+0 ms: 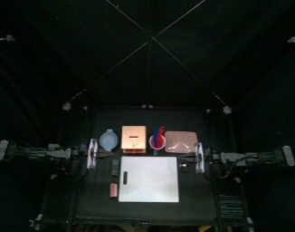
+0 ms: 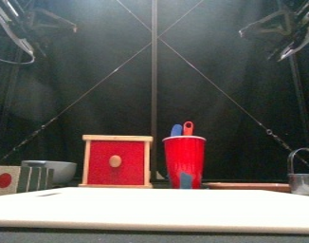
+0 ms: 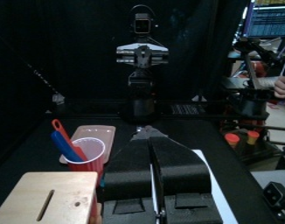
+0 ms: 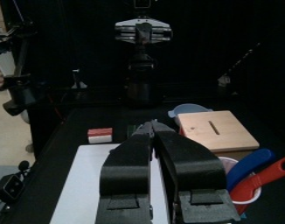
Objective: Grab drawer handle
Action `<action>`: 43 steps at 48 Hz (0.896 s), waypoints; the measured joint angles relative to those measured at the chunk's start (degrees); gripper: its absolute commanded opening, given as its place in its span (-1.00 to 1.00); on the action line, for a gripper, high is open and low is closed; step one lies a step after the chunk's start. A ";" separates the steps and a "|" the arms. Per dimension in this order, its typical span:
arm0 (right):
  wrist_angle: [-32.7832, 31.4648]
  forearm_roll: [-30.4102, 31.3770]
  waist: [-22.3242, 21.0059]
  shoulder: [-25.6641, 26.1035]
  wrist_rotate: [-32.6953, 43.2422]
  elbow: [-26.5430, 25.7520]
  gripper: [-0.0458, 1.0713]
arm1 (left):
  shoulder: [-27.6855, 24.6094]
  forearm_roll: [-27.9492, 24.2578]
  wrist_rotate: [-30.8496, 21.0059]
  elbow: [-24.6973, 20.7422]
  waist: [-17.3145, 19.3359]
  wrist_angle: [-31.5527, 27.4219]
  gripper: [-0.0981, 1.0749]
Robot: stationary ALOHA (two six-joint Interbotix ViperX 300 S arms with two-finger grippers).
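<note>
- On the table point(image 1: 90, 210): one wooden drawer box point(image 2: 117, 161), one red cup point(image 2: 184, 160), one white board point(image 1: 150, 180).
- Two grippers, left gripper point(image 3: 149, 133) and right gripper point(image 4: 155, 128), both closed, empty.

Light came down from above and pooled mid-frame in the top view, where the white board point(image 1: 150, 180) glared pale while the curtains point(image 1: 65, 45) stayed near black. In the front view a soft glow spread over the upper centre; the red cup point(image 2: 184, 161) was lit evenly and the near white edge smeared out of focus along the bottom. Both wrist views were dim and soft.
</note>
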State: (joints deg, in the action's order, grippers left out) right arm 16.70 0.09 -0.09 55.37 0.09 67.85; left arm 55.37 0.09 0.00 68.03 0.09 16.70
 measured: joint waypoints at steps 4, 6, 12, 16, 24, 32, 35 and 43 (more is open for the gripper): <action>0.00 0.18 -0.88 -1.14 -0.09 -0.09 -0.86 | -0.53 0.62 -0.18 0.35 1.32 0.00 -0.74; 0.09 0.44 -1.58 -2.46 -0.09 -0.09 -0.85 | -0.97 0.88 -0.18 0.44 1.58 0.18 -0.73; 1.58 1.23 -4.75 -8.53 0.35 -2.46 -0.85 | -2.29 4.83 -0.53 1.41 1.85 2.55 -0.73; 3.43 2.29 -6.50 -13.27 -0.26 -4.75 -0.85 | -4.22 9.58 -0.53 2.81 1.67 6.59 -0.73; 7.65 5.98 -9.14 -25.31 -0.26 -10.55 -0.85 | -9.84 19.51 -0.79 4.75 -0.53 15.91 -0.73; 10.37 8.26 -11.51 -37.35 0.00 -17.31 -0.85 | -16.08 28.65 -3.43 4.92 -5.36 22.94 -0.73; 11.07 8.61 -12.30 -42.10 -0.44 -20.21 -0.85 | -18.72 33.13 -5.54 4.83 -6.33 24.52 -0.73; 12.13 9.93 -14.33 -52.91 -0.53 -28.21 -0.85 | -25.05 39.64 -11.34 4.83 -7.73 25.40 -0.74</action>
State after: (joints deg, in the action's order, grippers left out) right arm 28.83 10.02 -14.41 2.46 -0.44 39.64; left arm 30.32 39.73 -11.34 72.86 -7.65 42.10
